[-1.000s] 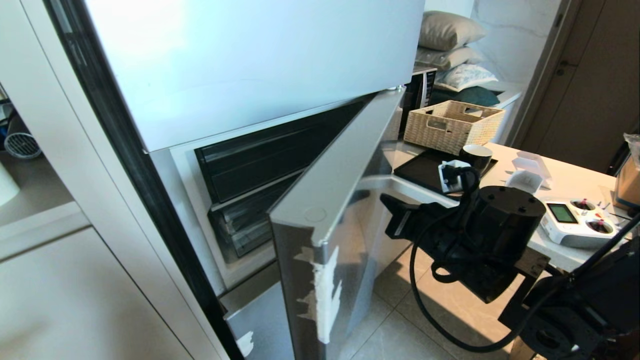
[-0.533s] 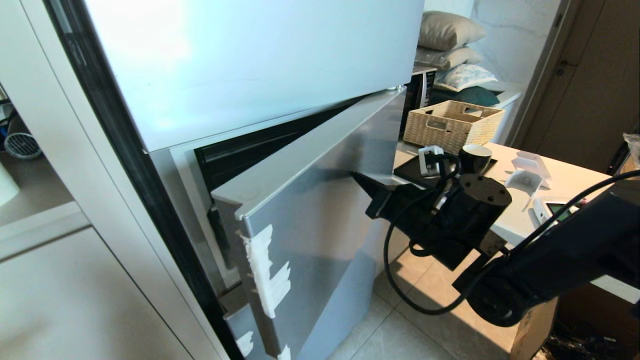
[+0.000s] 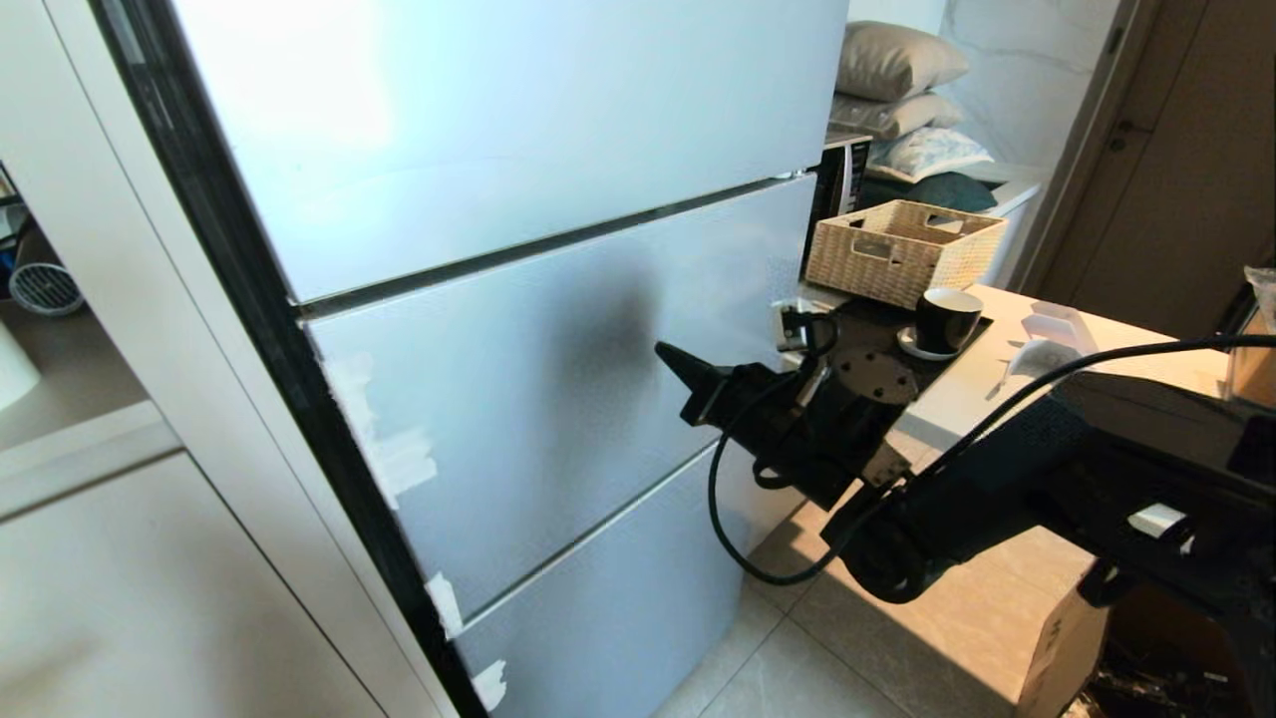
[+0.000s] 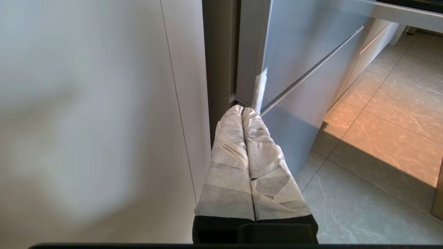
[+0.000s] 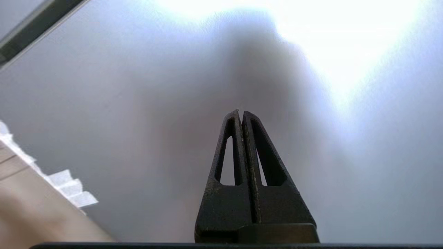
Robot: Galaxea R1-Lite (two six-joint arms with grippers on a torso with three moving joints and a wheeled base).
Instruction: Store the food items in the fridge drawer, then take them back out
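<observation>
Against the middle fridge door my right gripper points with its two dark fingers pressed flat together and nothing between them; in the right wrist view the tips sit at the brushed grey panel, though I cannot tell for sure whether they touch it or stop just short. Behind the tips, my right arm reaches in from the counter side with its black cable looping below it. That door lies flush with the upper door and the lower drawer front, and torn strips of white tape cling along its opening edge. My left gripper hangs low beside the fridge's bottom corner, its paper-wrapped fingers closed on nothing, near the tiled floor. The fridge drawer and the food items are nowhere in view; with the door shut I judge the drawer sits hidden behind it, and I cannot say from here where the fruit is. To my right the counter carries a wicker basket and a dark cup. The risk now is in pulling away: if I swing the elbow wide toward the counter, the arm or its cable could catch the cup or snag a corner, and pushing harder on a door already home would only skid the tips across the smooth panel.
</observation>
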